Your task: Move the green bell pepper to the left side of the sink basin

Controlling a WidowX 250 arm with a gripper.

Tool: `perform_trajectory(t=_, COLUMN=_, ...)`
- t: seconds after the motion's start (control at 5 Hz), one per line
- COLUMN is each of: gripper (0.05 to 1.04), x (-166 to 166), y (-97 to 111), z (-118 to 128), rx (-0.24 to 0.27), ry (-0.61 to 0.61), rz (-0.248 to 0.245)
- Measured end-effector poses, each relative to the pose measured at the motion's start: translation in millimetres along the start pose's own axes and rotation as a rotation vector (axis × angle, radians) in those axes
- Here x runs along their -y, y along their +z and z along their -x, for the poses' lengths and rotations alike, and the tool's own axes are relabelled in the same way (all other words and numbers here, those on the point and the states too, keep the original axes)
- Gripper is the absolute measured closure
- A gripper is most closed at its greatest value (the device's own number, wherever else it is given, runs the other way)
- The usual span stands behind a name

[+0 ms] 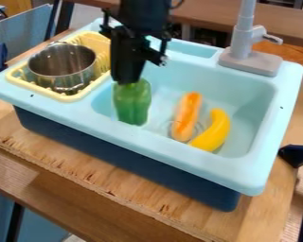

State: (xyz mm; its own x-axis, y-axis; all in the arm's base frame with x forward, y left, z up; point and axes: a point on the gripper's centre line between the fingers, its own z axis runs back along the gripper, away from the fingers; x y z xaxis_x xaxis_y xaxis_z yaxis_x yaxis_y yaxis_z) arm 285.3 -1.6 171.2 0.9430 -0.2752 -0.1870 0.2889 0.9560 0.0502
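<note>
Arm (144, 14) is pointing pretty much straight down from the top edge, end effector (129, 81) clamping snugly onto the green pepper (132, 104), which is hanging upright at the sink (179, 163).

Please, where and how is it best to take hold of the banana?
I would grip the banana at its middle, across its narrow width, with the tool coming down from above. It lies low in the sink, whose walls would likely hinder a side approach. Its near end is close to the orange toy; the middle curves away, leaving more room.
</note>
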Motion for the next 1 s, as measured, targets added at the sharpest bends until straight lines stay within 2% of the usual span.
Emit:
perform_trajectory(t=0.2, gripper=1.020, x=-7.8, y=-5.3, z=-2.6, rx=-0.016, ry=0.032, rz=0.012)
perform_trajectory(t=0.4, gripper=1.020, x=-19.9, y=-20.6, z=-7.5, rx=-0.067, ry=0.058, rz=0.042)
perform_trajectory(t=0.8, gripper=1.020, x=-39.5, y=-37.1, z=-4.5, rx=-0.125, ry=0.140, rz=0.084)
perform_trajectory(t=1.0, gripper=0.996, x=-41.5, y=-38.8, z=-3.5, rx=-0.156, ry=0.156, rz=0.101)
